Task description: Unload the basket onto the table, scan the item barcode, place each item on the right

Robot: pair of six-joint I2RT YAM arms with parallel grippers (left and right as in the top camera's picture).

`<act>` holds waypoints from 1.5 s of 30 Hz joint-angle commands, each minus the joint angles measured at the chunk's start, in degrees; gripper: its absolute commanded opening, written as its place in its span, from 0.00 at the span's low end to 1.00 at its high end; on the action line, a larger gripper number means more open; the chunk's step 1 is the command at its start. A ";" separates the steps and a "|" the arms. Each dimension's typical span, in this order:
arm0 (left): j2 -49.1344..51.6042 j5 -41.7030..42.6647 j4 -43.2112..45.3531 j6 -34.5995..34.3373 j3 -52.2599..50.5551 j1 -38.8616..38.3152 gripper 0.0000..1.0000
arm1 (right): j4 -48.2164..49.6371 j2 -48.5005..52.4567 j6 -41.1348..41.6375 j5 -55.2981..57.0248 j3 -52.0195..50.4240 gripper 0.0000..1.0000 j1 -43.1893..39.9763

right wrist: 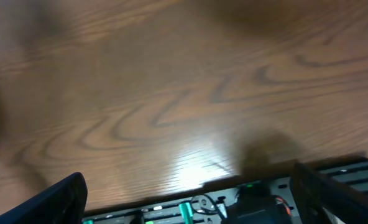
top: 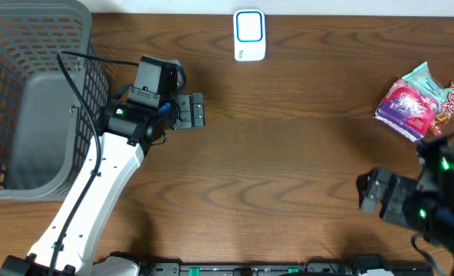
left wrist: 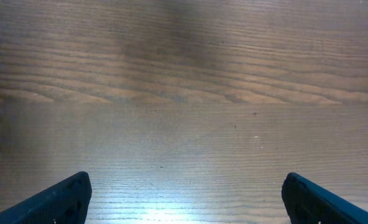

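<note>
A table (top: 288,153) of dark brown wood with wavy, flowing grain filled nearly the whole overhead view. Beyond its far edge ran a thin pale strip (top: 350,6), too narrow to tell wall from floor. A bright glare (left wrist: 171,213) lay on the tabletop in the left wrist view, and a similar sheen (right wrist: 196,171) in the right.

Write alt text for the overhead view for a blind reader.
Open and empty, the left fingers and right fingers hang over a wooden table, the left near a grey mesh basket. Colourful snack packets lie at the right edge; a white scanner sits at the far edge.
</note>
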 commanded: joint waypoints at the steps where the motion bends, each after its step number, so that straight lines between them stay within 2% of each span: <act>1: 0.31 -0.72 -0.26 0.52 0.76 0.17 0.98 | -0.09 -2.91 -0.81 -1.73 -0.48 0.99 0.39; 7: 0.31 -0.72 -0.26 0.52 0.76 0.17 0.98 | -0.09 -5.86 -0.81 -1.73 -0.48 0.99 0.39; 21: 0.31 -0.72 -0.26 0.52 0.76 0.17 0.98 | -0.09 -5.99 -0.85 -1.07 -0.48 0.99 0.39; 27: 0.31 -0.72 -0.26 0.52 0.76 0.17 0.98 | -0.09 -5.99 -5.01 -1.14 -0.50 0.99 0.39; 33: 0.31 -0.72 -0.26 0.52 0.76 0.17 0.98 | -0.11 -6.01 -5.38 -1.31 -0.66 0.99 0.39; 45: 0.31 -0.72 -0.26 0.52 0.76 0.17 0.98 | 1.42 -9.51 -7.98 -1.27 -8.52 0.99 0.39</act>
